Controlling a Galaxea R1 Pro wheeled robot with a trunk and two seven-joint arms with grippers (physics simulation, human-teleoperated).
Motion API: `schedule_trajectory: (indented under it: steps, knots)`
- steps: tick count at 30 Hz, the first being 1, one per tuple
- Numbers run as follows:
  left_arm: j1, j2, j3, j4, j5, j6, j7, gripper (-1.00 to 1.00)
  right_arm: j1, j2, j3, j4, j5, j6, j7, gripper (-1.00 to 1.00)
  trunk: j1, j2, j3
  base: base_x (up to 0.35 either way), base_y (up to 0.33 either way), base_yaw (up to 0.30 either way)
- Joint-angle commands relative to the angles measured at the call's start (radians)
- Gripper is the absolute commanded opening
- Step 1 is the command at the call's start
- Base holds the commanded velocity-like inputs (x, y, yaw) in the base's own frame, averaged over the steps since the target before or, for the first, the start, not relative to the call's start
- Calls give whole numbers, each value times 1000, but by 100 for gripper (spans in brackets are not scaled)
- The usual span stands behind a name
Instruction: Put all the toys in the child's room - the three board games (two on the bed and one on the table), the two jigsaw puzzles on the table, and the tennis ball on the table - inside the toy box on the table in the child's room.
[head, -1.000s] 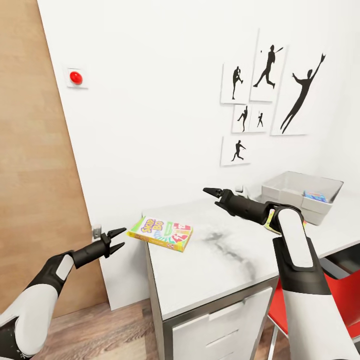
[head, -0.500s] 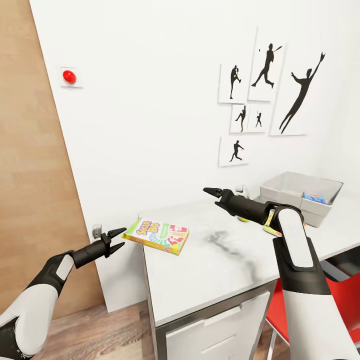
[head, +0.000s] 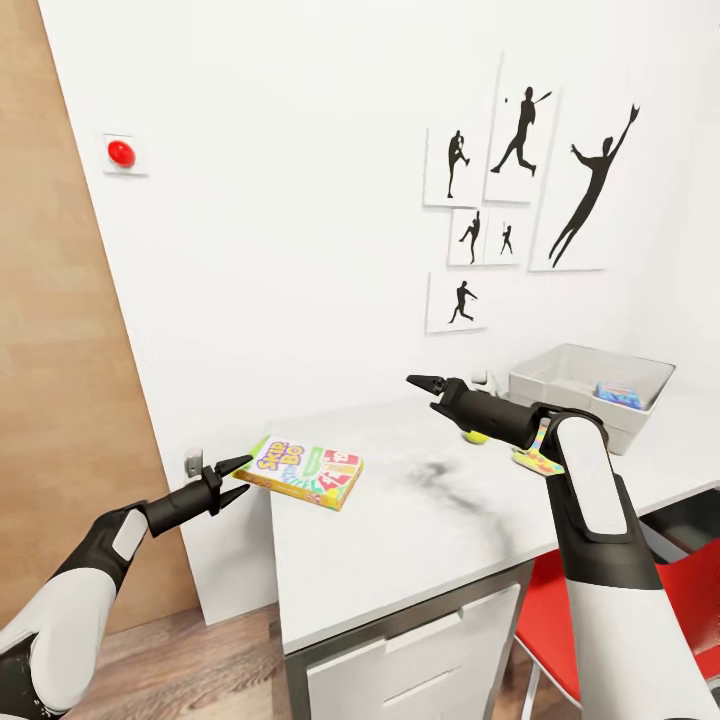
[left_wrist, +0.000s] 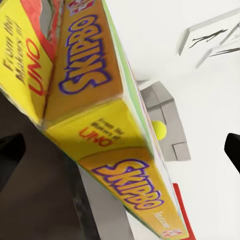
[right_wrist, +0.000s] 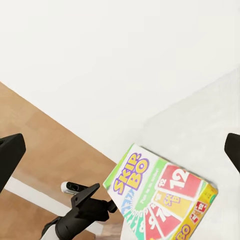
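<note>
A board game (head: 298, 471) is lying flat at the far left corner of the desk (head: 420, 530), its corner jutting past the desk's left edge, and the left gripper (head: 232, 478) is sitting just beside that corner with its fingers (head: 236, 464) spread. Further right, the tennis ball (head: 475, 436) and a jigsaw puzzle (head: 537, 462) are lying on the desk behind the right arm, whose gripper (head: 424, 385) is hanging above the middle of the desk. The toy box (head: 572, 390) is standing at the far right against the wall, with another box (head: 619, 396) lying inside it.
</note>
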Motion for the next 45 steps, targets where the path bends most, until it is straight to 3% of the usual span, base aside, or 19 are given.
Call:
schedule_trajectory:
  steps: [1,14,27,28,45]
  knots:
    - [-1,0,3,0,1,6,-2,100,-1,0,-1,-1,-10,3,-10,100,0,-1,-1,0,-9,0]
    - [-1,0,3,0,2,4,-3,100,-1,-19,1,-2,-12,3,-10,100,0,-1,-1,51,-1,0]
    - [-1,0,3,0,2,1,-3,100,0,-22,1,-2,-12,3,-10,100,0,-1,-1,11,0,0]
    - [-1,0,4,0,2,2,-3,-100,-1,-22,1,-2,-12,3,-10,100,0,-1,-1,0,0,0]
    - [0,3,5,0,4,7,-21,-100,-1,-22,0,-2,-12,3,-10,100,0,-1,-1,0,0,0]
